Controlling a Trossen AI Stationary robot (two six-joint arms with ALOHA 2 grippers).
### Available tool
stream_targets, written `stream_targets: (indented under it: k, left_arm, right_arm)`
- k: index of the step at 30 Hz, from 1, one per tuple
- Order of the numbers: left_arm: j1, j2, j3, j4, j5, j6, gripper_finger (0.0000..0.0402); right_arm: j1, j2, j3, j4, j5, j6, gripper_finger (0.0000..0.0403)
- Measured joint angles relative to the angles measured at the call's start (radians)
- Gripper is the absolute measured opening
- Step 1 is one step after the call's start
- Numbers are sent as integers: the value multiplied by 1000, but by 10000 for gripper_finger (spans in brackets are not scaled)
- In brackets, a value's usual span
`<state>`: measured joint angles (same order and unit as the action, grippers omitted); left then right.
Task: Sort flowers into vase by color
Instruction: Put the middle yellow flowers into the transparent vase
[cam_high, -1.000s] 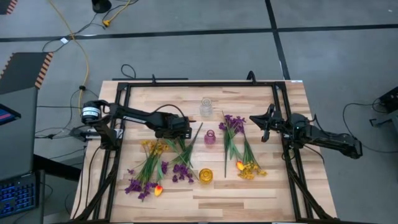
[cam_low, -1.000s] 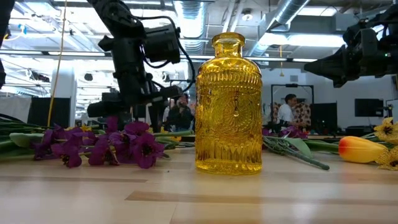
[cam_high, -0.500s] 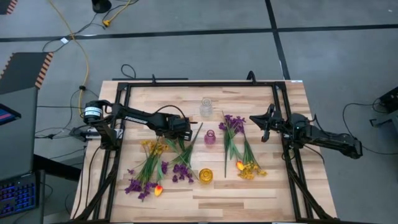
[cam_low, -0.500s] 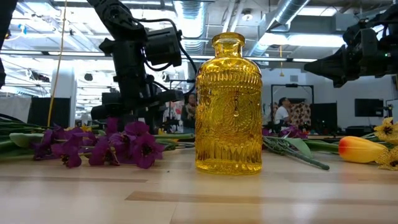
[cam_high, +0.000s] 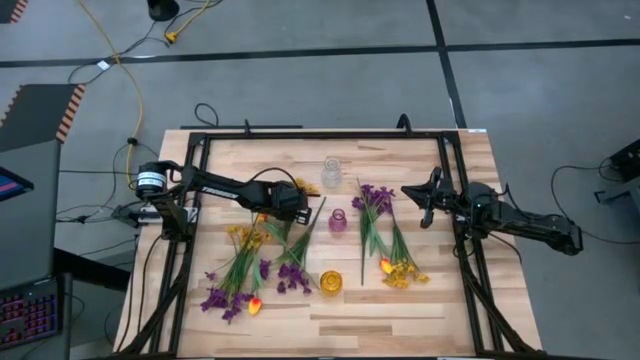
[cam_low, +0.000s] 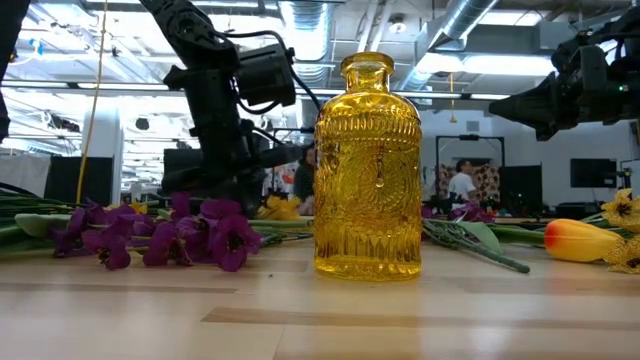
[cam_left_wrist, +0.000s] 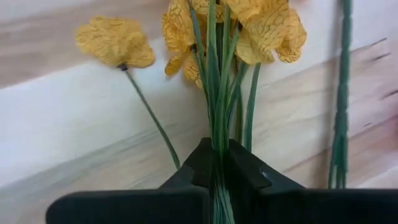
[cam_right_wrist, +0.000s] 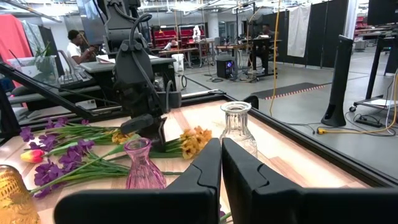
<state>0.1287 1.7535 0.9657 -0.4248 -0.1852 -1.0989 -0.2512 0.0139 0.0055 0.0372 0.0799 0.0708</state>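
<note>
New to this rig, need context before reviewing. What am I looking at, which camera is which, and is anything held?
Two dark robot arms work at a wooden table. One picture looks straight down from above, one sits at table height, and one camera rides on each wrist.

On the table lie green-stemmed artificial flowers: one pile on the left, another pile on the right, mixing purple, yellow and tulip blooms. Three small vases stand between them: a clear vase, a pink vase and a yellow vase.

The left gripper is shut on the stems of a yellow flower bunch, low at the table. The right gripper is shut on nothing, waiting above the table's right side.
</note>
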Motion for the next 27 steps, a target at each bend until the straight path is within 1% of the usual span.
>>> stream_targets:
  k: [8, 13, 17, 27]
  left_arm:
    - [0, -20, 42, -13, -57, 76, 9]
    - [0, -69, 67, -25, -93, 100, 9]
    - [0, -136, 68, -42, -122, 110, 9]
    - [-1, -325, 68, -63, -259, 120, 8]
  right_arm:
    - [0, 0, 0, 0, 0, 0, 43]
    - [0, 0, 0, 1, -1, 0, 43]
    - [2, 0, 0, 1, -2, 1, 43]
    - [2, 0, 0, 1, -2, 0, 43]
